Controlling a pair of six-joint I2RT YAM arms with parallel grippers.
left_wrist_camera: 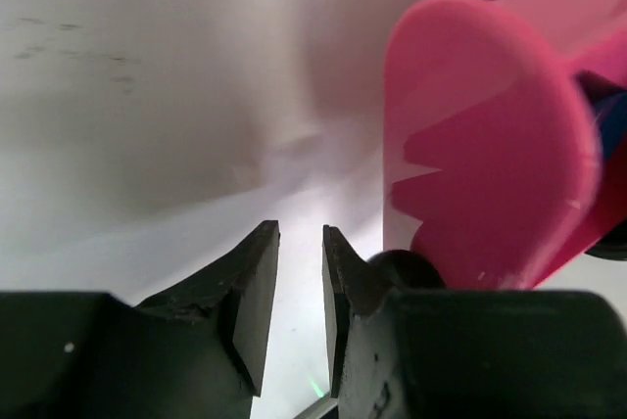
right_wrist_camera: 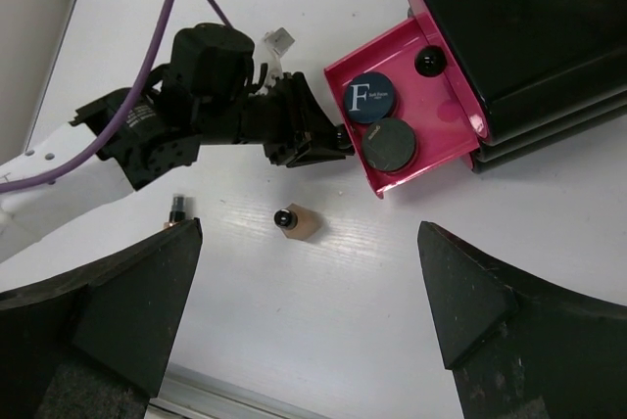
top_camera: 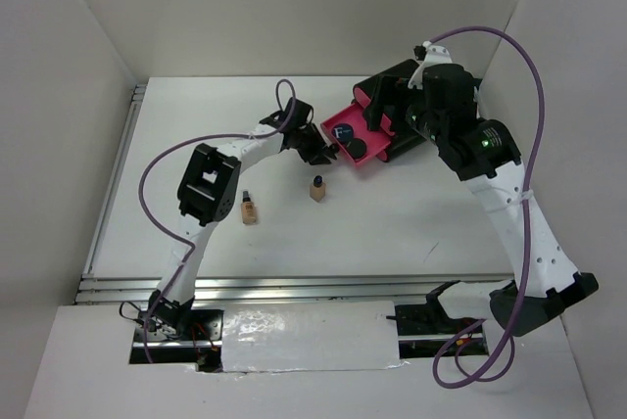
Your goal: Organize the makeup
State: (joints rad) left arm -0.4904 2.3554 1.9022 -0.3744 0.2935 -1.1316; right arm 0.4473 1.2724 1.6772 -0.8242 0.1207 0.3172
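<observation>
The dark-blue compact (top_camera: 343, 132) (right_wrist_camera: 371, 97) and the black compact (top_camera: 359, 148) (right_wrist_camera: 391, 143) lie in the open pink drawer (top_camera: 375, 157) (right_wrist_camera: 441, 106) of the black box (top_camera: 392, 79) (right_wrist_camera: 529, 27). One tan bottle (top_camera: 317, 188) (right_wrist_camera: 297, 223) stands on the table. The other tan bottle (top_camera: 249, 208) (right_wrist_camera: 176, 211) lies further left. My left gripper (top_camera: 331, 153) (left_wrist_camera: 301, 243) (right_wrist_camera: 338, 140) sits at the drawer's front edge, jaws a narrow gap apart and empty. My right gripper (top_camera: 384, 111) (right_wrist_camera: 309, 321) is wide open and empty, high above the table. The sachets are out of view.
White walls close in the table on the left, back and right. The left arm's purple cable (top_camera: 157, 164) loops over the left side. A metal rail (top_camera: 245, 287) runs along the near edge. The pink drawer front (left_wrist_camera: 490, 145) fills the right of the left wrist view.
</observation>
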